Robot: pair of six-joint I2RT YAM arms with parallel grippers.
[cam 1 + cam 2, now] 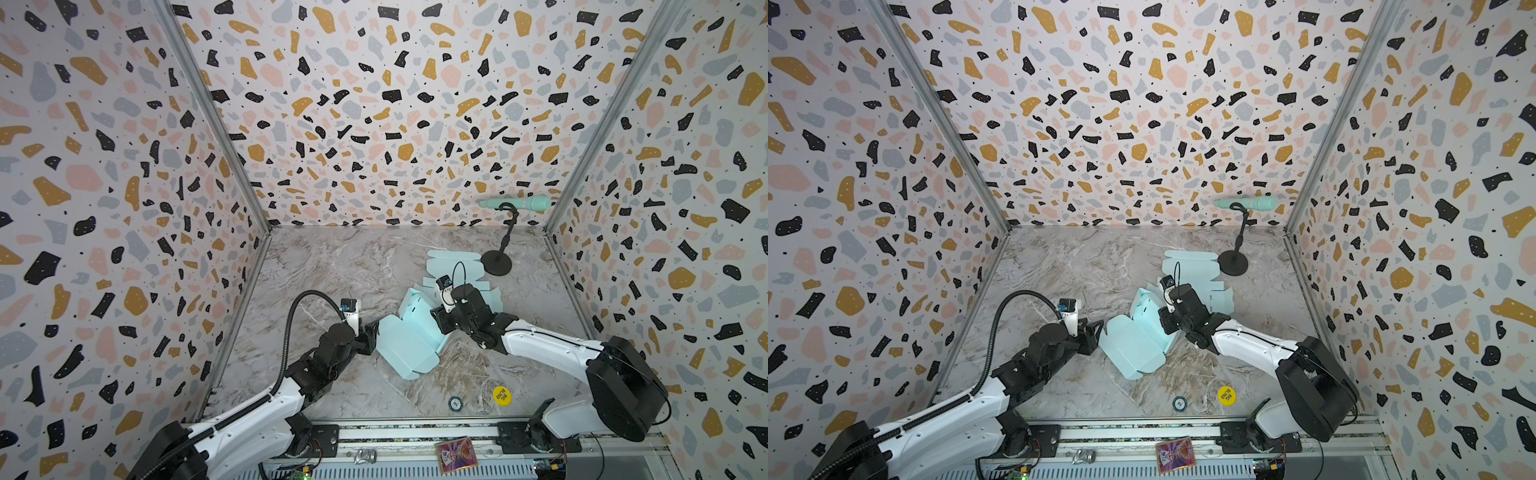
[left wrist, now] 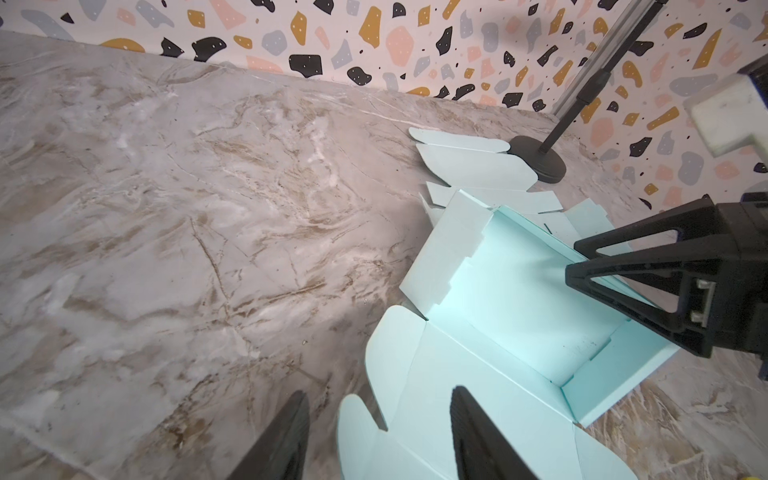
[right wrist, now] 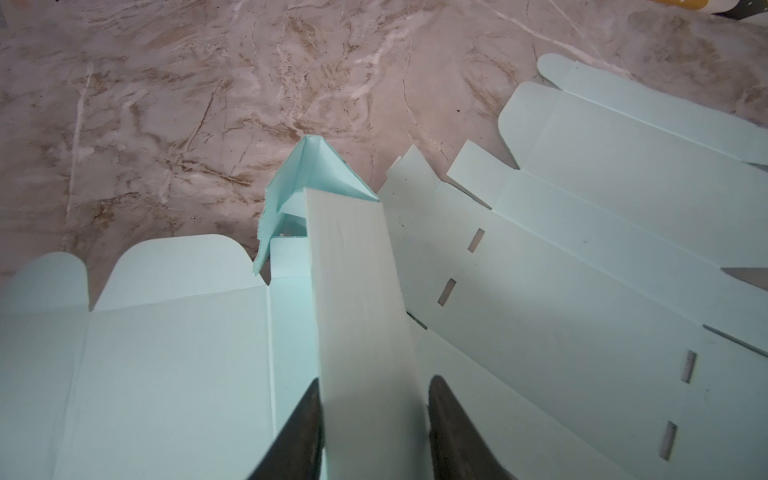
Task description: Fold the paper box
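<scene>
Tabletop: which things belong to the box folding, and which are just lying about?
Job: partly folded pale-blue paper box; flat pale-blue box blanks.
Lying about: mint microphone on black stand; yellow round token; dark round chip; colourful card; crumpled foil.

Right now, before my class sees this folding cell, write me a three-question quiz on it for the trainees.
1. True or false: the paper box is fully closed.
2. What does the right end effector straddle? A a box wall; B a bottle; C a sponge.
3. What colour is the disc marked BIG BLIND?
Key: 1 false, its lid lies open; 2 A; 3 yellow.
</scene>
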